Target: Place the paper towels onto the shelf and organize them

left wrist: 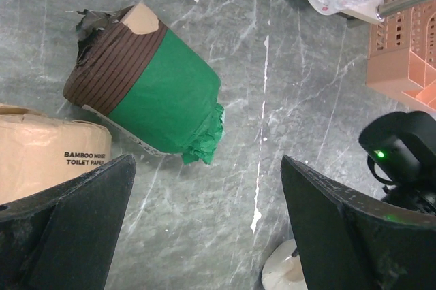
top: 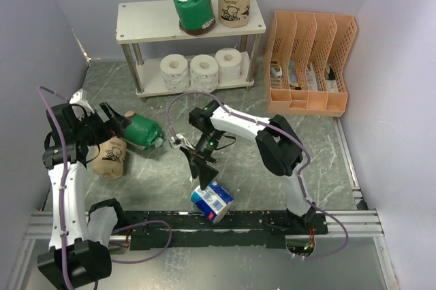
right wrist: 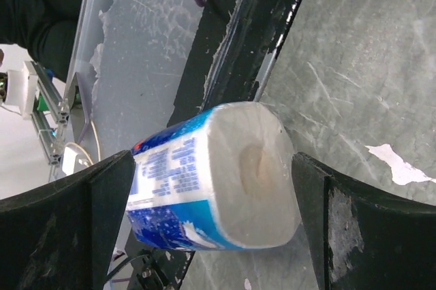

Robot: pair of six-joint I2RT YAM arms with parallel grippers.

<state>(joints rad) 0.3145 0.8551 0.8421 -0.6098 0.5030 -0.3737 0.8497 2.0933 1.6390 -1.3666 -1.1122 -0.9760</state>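
Observation:
The shelf (top: 146, 14) stands at the back. A green-wrapped roll (top: 193, 5) and a tan-wrapped roll (top: 234, 2) stand on its top board. Three bare white rolls (top: 203, 70) sit on the lower board. A second green roll (top: 144, 131) lies on the table in front of my open, empty left gripper (top: 121, 125); the left wrist view shows this roll (left wrist: 160, 92) beyond the gripper (left wrist: 208, 167). A second tan roll (top: 111, 157) lies beside it (left wrist: 37, 157). My right gripper (top: 202, 176) is open, its jaws either side of the blue-and-white roll (right wrist: 218, 184), which lies by the front rail (top: 212, 202).
An orange slotted file organizer (top: 310, 62) stands at the back right. A black rail (top: 259, 222) runs along the near table edge. Grey walls close in the left, back and right. The right arm's wrist (left wrist: 402, 154) shows in the left wrist view.

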